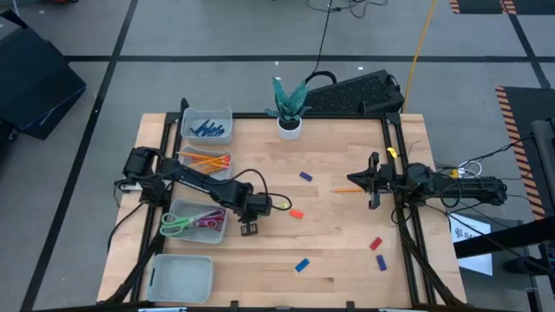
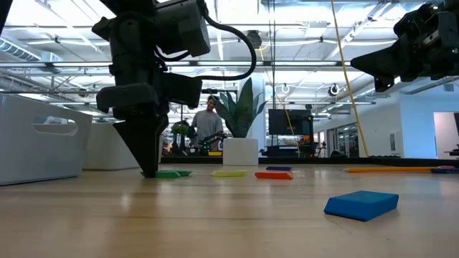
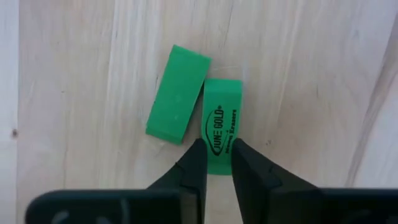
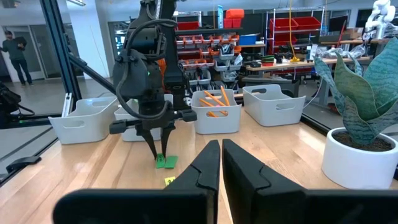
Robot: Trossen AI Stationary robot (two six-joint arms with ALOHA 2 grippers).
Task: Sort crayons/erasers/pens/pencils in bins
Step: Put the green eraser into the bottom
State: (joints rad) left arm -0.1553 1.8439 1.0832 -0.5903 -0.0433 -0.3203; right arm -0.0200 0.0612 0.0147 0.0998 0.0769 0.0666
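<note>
Two green erasers lie side by side on the table; the plain one (image 3: pixel 178 93) leans against the printed one (image 3: pixel 222 118). My left gripper (image 3: pixel 219 154) points down over them, next to the bin with the scissors (image 1: pixel 195 221), and is shut on the printed eraser. My right gripper (image 4: pixel 221 155) hangs shut and holds nothing, well above the table's right side (image 1: pixel 373 180). An orange pencil (image 1: pixel 347 190) lies just left of it. Pens lie in the far bin (image 1: pixel 206 126) and pencils in the bin beside it (image 1: pixel 206 162). My left gripper pinches the printed green eraser by its two long sides at one end (image 3: pixel 219 163), between its two fingers. The fingers come from above, pointing down, and lie across the eraser. The eraser lies flat on the table, and the fingertips (image 2: pixel 150 170) reach the wood.
Loose erasers lie about the table: purple (image 1: pixel 305 176), red (image 1: pixel 297 213), blue (image 1: pixel 301 265), and a red and a blue one (image 1: pixel 378 252) near the right. An empty bin (image 1: pixel 182 277) stands at the near left, a white plant pot (image 1: pixel 290 126) at the far edge.
</note>
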